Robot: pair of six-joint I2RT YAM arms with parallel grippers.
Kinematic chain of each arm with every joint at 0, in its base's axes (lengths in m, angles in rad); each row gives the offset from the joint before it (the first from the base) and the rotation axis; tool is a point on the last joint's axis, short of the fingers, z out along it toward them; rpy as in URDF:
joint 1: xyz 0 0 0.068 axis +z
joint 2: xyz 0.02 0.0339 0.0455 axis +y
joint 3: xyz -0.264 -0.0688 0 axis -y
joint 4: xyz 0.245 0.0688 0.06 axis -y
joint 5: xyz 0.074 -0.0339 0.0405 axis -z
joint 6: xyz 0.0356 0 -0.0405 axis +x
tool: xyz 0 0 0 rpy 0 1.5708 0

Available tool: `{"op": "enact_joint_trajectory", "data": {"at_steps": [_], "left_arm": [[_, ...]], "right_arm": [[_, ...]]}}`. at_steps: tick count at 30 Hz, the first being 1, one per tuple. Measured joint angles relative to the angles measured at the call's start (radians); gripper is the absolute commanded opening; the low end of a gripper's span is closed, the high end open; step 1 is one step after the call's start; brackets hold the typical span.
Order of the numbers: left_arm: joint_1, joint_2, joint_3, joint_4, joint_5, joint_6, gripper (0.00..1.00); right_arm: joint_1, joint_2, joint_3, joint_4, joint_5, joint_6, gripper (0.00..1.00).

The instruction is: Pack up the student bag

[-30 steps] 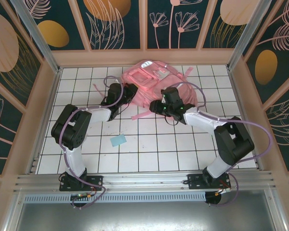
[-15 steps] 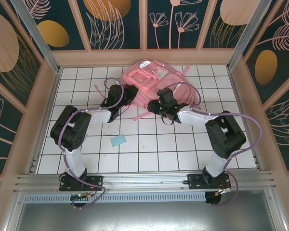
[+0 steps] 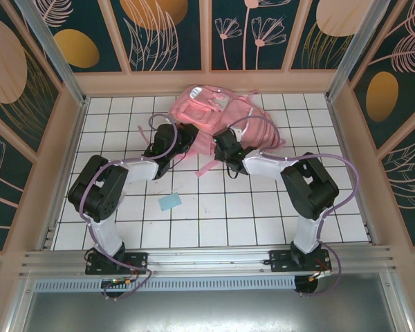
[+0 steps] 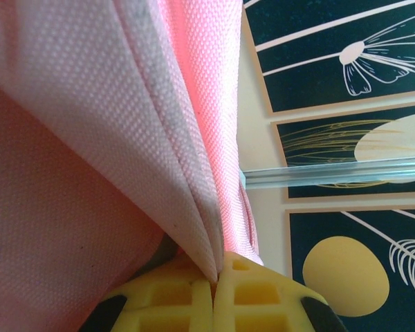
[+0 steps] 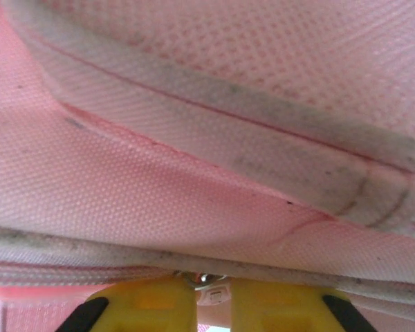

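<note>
Student bag (image 3: pixel 221 114) lying on tiled table (image 3: pixel 214 214), fabric fold clamped in left gripper (image 4: pixel 214 290); right gripper (image 5: pixel 213 294) narrow at a pink seam, grip not possible to tell.

One student bag (image 3: pixel 214 107), one blue sheet (image 3: pixel 170 202)

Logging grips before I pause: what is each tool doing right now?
Left tool: closed, pinching fabric of the large soft pink backpack.
Right tool: nearly closed against the backpack; grip cannot be told.
</note>
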Motion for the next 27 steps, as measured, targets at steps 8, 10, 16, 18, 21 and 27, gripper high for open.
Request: {"op": "enact_joint_trajectory", "data": {"at_steps": [8, 10, 16, 18, 21, 27], "left_arm": [[-0.003, -0.004, 0.000, -0.014, -0.004, 0.012, 0.00], [-0.003, -0.004, 0.003, -0.020, -0.004, 0.018, 0.00], [0.008, -0.004, 0.029, -0.039, 0.002, 0.039, 0.00], [0.013, -0.004, 0.035, -0.046, 0.009, 0.047, 0.00], [0.021, -0.004, 0.040, -0.058, 0.024, 0.058, 0.00], [0.032, -0.004, 0.044, -0.086, 0.046, 0.077, 0.00]], "right_arm": [[-0.023, -0.012, -0.008, 0.001, -0.060, -0.060, 0.00], [-0.040, -0.031, -0.019, 0.000, -0.103, -0.077, 0.00], [-0.095, -0.106, -0.039, -0.035, -0.229, -0.110, 0.00], [-0.105, -0.124, -0.039, -0.057, -0.251, -0.120, 0.00], [-0.107, -0.136, -0.040, -0.100, -0.254, -0.138, 0.00], [-0.141, -0.153, -0.050, -0.195, -0.224, -0.187, 0.00]]}}
